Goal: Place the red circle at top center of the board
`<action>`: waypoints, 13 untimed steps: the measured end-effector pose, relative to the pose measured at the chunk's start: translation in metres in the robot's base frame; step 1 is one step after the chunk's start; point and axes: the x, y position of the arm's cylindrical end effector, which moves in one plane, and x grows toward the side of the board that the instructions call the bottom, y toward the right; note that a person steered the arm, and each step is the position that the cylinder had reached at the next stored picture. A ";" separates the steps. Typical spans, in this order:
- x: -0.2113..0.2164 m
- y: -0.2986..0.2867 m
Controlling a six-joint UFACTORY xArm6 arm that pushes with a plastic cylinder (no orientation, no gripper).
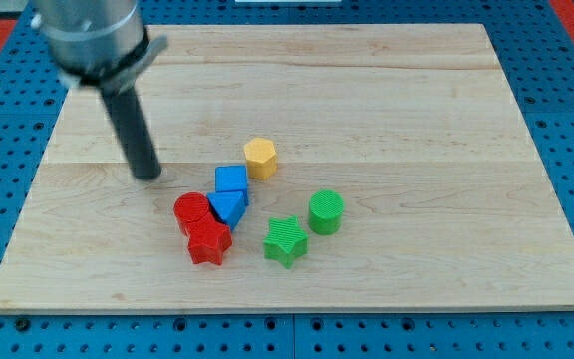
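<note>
The red circle (192, 210) lies on the wooden board (387, 110), left of the view's centre and low down. It touches a red star (208, 241) below it and a blue block (228, 206) on its right. My tip (148, 176) is on the board up and to the left of the red circle, a short gap away. A second blue block (231, 180) sits just above the first.
A yellow hexagon (260, 157) stands above and right of the blue blocks. A green star (286, 240) and a green circle (326, 211) lie to the right of the cluster. The board rests on a blue perforated table (566, 60).
</note>
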 end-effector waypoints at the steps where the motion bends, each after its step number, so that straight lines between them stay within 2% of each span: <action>1: 0.066 0.034; 2: 0.072 0.109; 3: 0.042 0.093; 4: 0.048 0.056; 5: 0.017 0.027; 7: -0.095 -0.006; 8: -0.104 -0.011; 10: -0.187 0.025; 12: -0.229 0.066; 13: -0.231 0.118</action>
